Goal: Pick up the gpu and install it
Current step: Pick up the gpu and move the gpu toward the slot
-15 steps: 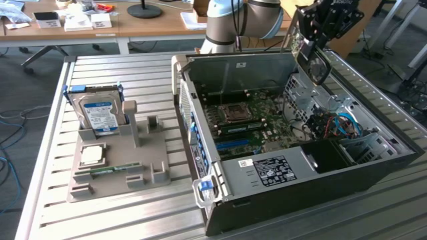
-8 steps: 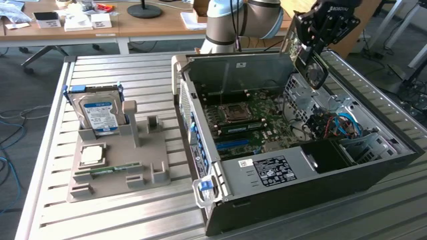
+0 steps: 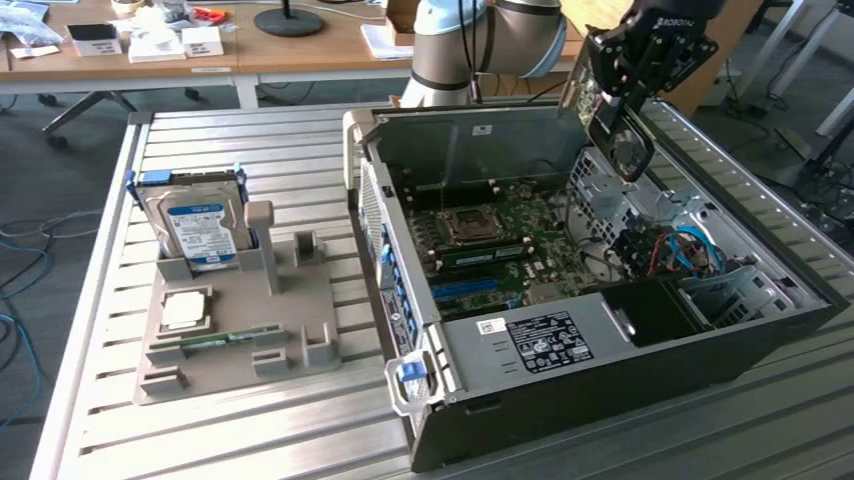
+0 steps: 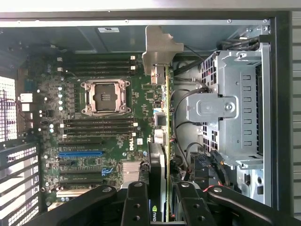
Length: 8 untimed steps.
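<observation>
So the gpu is held up in the air by the gripper, over the far corner of the open computer case, toward the exterior view's right. It isn't seated in any slot yet.

In the wrist view the gpu is seen edge-on. It's pinched between the two black fingers, which are closed narrow on it. The silvery bracket is at the end away from the gripper.

The motherboard with its bare CPU socket is seen behind it. The gpu is lined up roughly between that socket and the metal drive cage.

Beside the case, a grey holder is sat on the slatted metal table. A blue-labelled hard drive is stood upright in it and a memory stick is laid flat on it.
</observation>
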Motion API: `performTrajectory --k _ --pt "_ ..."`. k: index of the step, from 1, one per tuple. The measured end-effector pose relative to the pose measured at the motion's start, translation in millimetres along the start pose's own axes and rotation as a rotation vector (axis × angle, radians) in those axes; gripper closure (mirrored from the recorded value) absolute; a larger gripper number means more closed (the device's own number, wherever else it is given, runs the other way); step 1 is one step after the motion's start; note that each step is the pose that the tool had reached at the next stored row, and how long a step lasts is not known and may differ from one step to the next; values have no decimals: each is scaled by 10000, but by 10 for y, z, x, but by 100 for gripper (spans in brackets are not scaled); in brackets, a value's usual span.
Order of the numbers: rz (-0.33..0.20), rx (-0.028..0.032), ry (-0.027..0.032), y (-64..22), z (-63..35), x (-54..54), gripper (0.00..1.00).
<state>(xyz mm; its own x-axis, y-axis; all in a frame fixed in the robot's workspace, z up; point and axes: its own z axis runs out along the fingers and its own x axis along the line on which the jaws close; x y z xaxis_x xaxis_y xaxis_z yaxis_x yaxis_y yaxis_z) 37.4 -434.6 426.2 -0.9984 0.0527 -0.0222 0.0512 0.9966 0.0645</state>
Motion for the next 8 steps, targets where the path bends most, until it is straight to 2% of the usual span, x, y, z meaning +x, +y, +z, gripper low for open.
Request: performTrajectory --k 8 --pt "0 1 0 -2 24 0 73"
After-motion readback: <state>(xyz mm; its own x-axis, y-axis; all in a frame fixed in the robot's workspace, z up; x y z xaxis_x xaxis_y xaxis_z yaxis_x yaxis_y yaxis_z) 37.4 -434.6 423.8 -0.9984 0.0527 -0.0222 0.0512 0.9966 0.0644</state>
